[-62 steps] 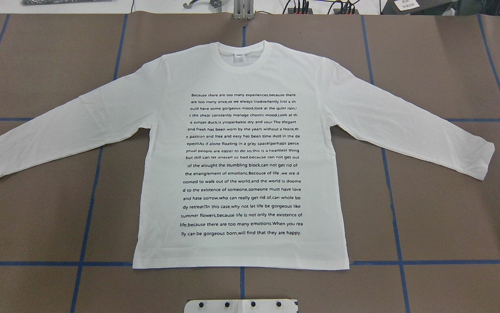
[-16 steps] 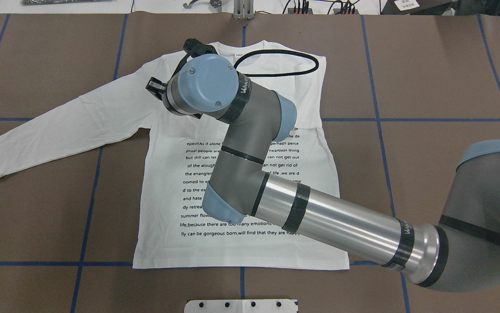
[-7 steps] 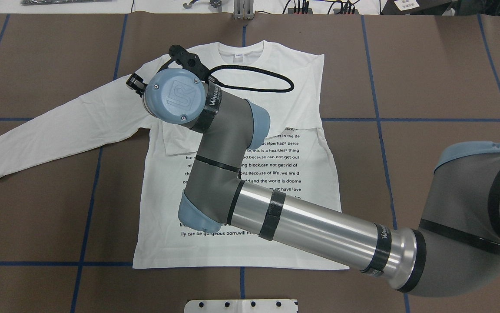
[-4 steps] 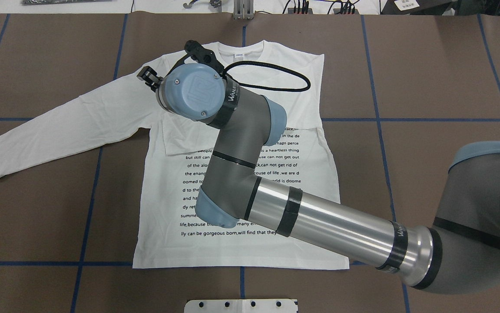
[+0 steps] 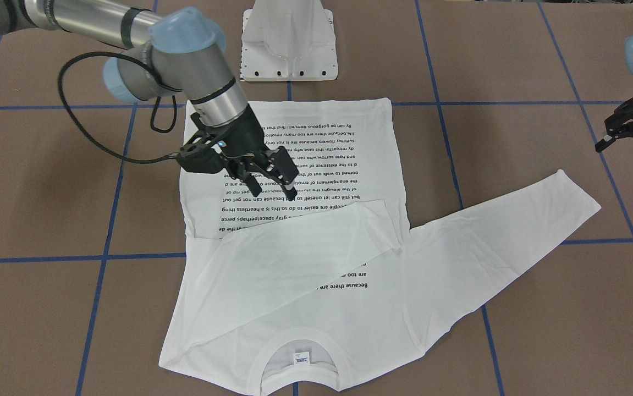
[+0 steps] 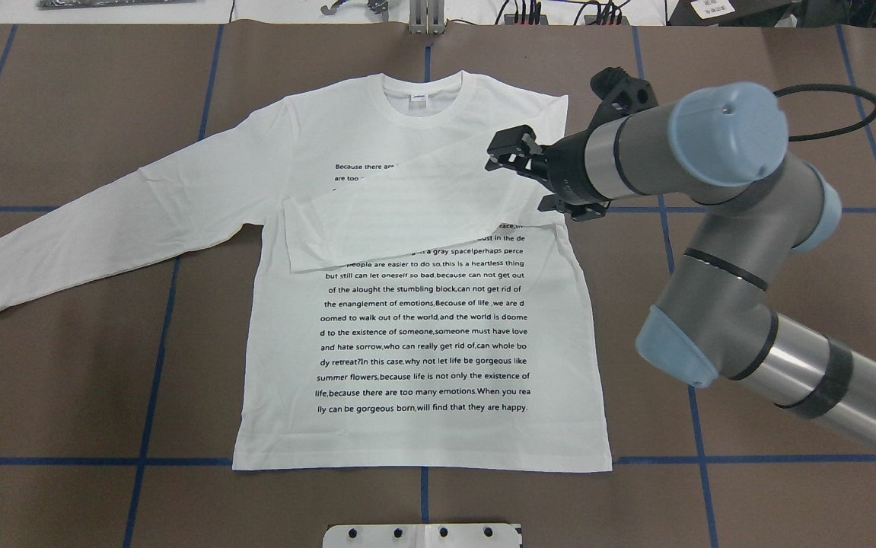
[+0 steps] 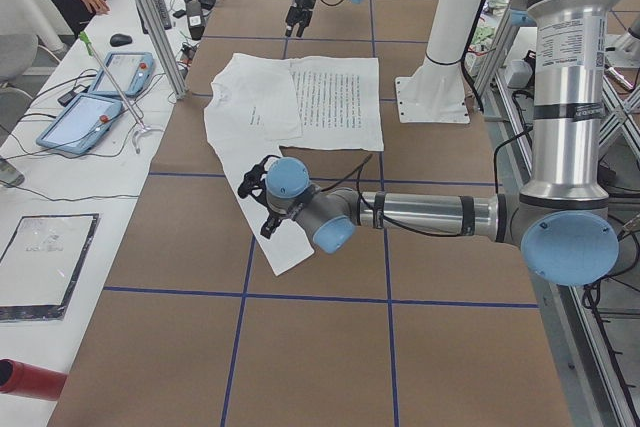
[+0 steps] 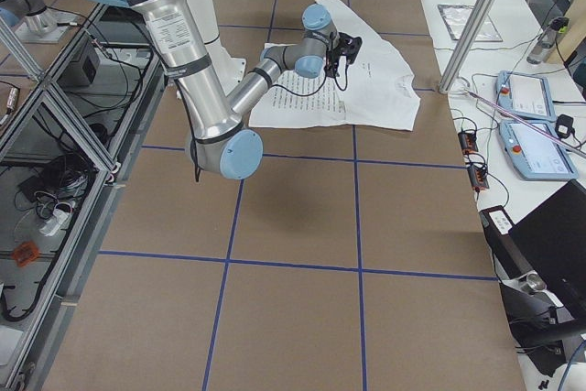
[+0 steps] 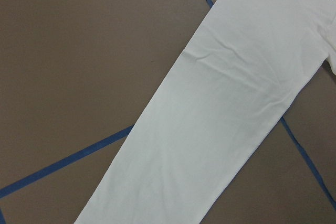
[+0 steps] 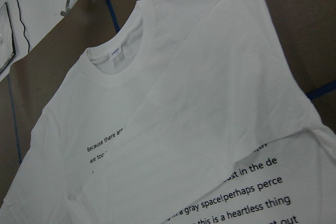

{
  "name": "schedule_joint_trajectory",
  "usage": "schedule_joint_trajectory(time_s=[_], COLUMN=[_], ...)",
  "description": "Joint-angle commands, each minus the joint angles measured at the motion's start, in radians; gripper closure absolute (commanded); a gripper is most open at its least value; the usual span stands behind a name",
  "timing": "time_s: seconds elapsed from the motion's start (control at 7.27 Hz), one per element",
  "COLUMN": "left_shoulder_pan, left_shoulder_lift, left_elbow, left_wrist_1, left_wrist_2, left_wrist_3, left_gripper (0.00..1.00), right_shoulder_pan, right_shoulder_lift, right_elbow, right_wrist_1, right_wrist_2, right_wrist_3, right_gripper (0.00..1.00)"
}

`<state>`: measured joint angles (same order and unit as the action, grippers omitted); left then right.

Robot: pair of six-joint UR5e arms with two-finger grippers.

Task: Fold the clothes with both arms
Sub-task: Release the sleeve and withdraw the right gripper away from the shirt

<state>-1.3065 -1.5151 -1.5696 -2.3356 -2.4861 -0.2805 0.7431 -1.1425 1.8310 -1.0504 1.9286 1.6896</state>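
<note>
The white long-sleeved T-shirt (image 6: 422, 335) lies flat on the brown table (image 6: 788, 320), print side up; in the overhead view its ribbed collar (image 6: 422, 114) is at 12 o'clock and the hem at 6 o'clock, w/ the small neck label (image 6: 420, 97) inside the collar. The right sleeve (image 6: 407, 209) is folded in over the chest; it runs diagonally from the shoulder at approx. 2 o'clock down to its cuff at approx. 8 o'clock, and it covers the upper lines of the black text block (image 6: 422, 350). The left sleeve (image 6: 103, 236) is spread out flat on the table toward 8 o'clock. The right arm (image 6: 711, 228) comes in from 4 o'clock; the right gripper (image 5: 273, 191) hangs over the shirt near the folded shoulder, its fingers apart and nothing between them; it seems not to touch the cloth. The left gripper (image 5: 618, 159) is beyond the cuff of the left sleeve, at 3 o'clock in the front view; its fingers are also spread and empty, and the left wrist cam. shows only that sleeve on the table below it. Blue tape lines (image 6: 87, 461) cross the table; the white pedestal base (image 5: 289, 38) stands just past the hem.
</note>
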Motion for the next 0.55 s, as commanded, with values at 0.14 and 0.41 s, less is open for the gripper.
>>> schedule_joint_trajectory(time_s=[0.14, 0.41], left_shoulder_pan=[0.004, 0.060], left_shoulder_lift=[-0.010, -0.019], left_elbow=[0.094, 0.124], left_wrist_1=[-0.013, -0.019], left_wrist_2=[0.013, 0.055], left_wrist_3=[-0.117, -0.120], left_gripper=[0.01, 0.02], right_shoulder_pan=[0.145, 0.171], right_shoulder_lift=[-0.211, -0.304], right_elbow=[0.103, 0.157], right_wrist_1=[0.004, 0.007], right_wrist_2=[0.171, 0.173], right_wrist_3=[-0.181, -0.253], right_gripper=[0.01, 0.01])
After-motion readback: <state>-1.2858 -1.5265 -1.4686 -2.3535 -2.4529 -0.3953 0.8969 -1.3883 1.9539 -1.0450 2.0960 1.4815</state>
